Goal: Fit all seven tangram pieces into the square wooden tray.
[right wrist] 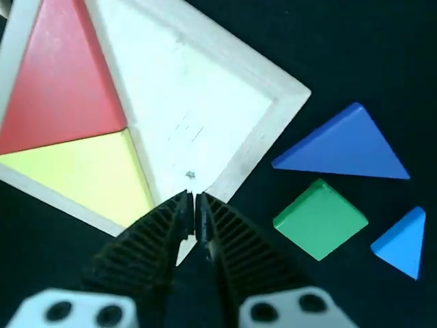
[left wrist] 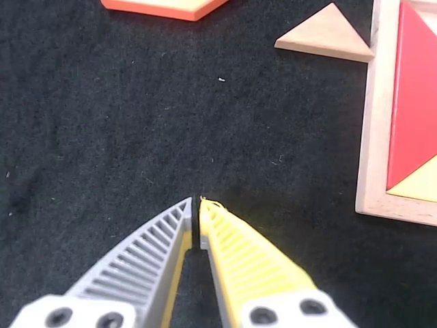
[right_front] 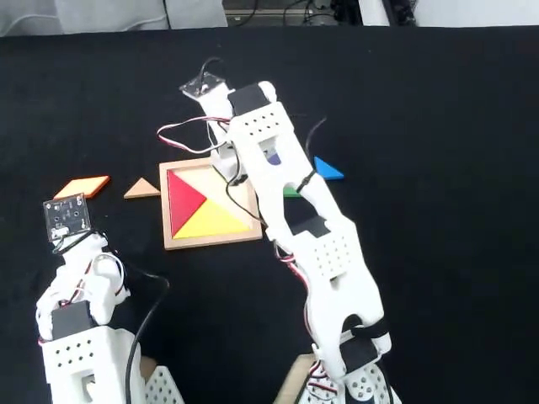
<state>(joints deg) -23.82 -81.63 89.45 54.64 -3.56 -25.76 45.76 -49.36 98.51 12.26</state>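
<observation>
Tray [right_front: 210,241]: mid worktop [right_front: 438,278]; red triangle [right_front: 184,202] + yellow triangle [right_front: 215,220] inside, touching.
Left pincer [left wrist: 196,202]: closed, empty, over bare cloth nr orange parallelogram [left wrist: 164,7], tan triangle [left wrist: 326,34].
Right pincer [right wrist: 194,198]: closed, empty, above tray rim.
Loose by tray: big blue triangle [right wrist: 341,147], green square [right wrist: 319,219], small blue triangle [right wrist: 403,242].

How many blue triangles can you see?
2. A big blue triangle and a small blue triangle lie on the black cloth beside the green square, outside the tray.
</observation>
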